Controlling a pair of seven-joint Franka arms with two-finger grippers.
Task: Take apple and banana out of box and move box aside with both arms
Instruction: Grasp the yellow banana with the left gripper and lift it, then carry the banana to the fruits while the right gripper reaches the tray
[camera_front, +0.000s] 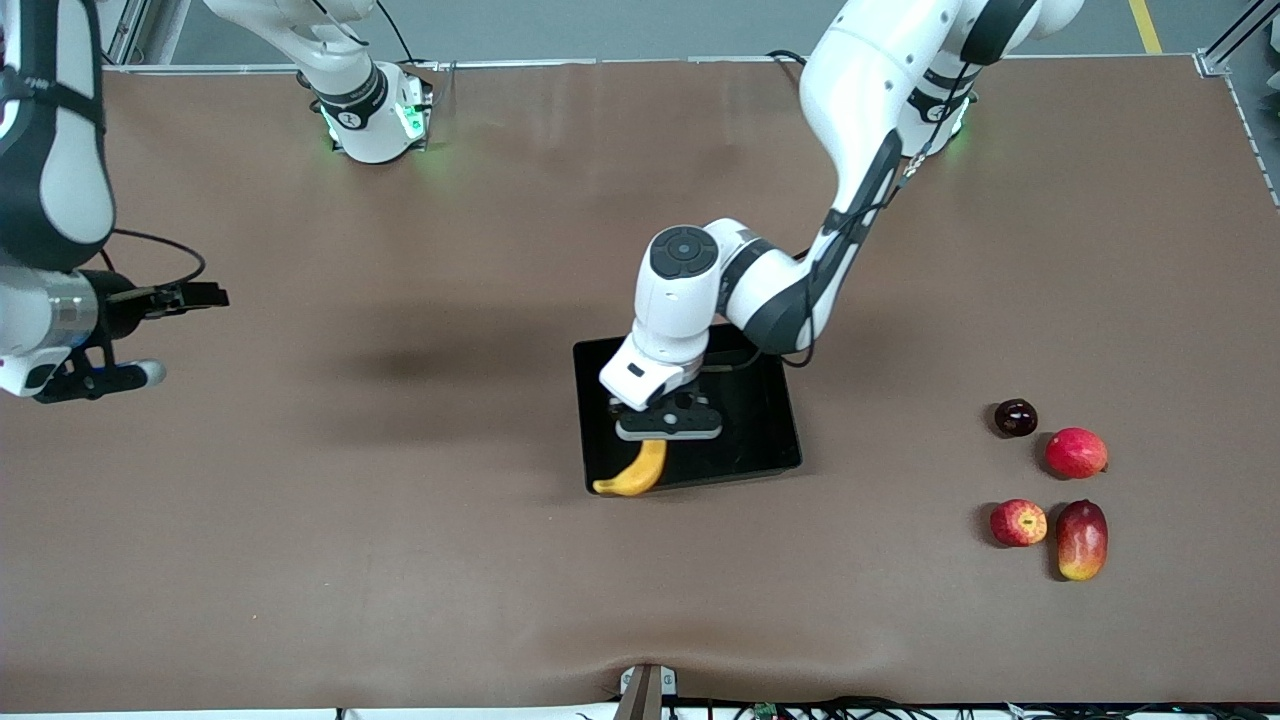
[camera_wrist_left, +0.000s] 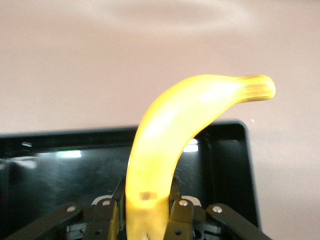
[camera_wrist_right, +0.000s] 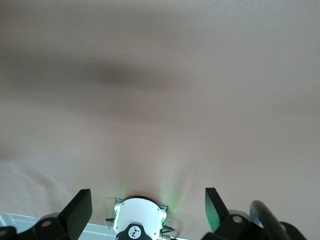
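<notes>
Your left gripper (camera_front: 668, 425) hung over the black tray (camera_front: 770, 430), fingers (camera_wrist_left: 181, 212) clamped on the banana (camera_front: 636, 473), whose free end jutted from the gripper past the tray's wall nearest the front camera. Your right gripper (camera_front: 150, 335) waited with jaws spread wide and nothing between them, over bare brown table (camera_front: 400, 560) at the right arm's end, well apart from the tray. The streaked red apple (camera_front: 1018, 523) lay toward the left arm's end, well apart from both grippers, just beside a mango (camera_front: 1082, 540), with a second red fruit (camera_front: 1076, 452) and a dark purple fruit (camera_front: 1015, 417) near them.
</notes>
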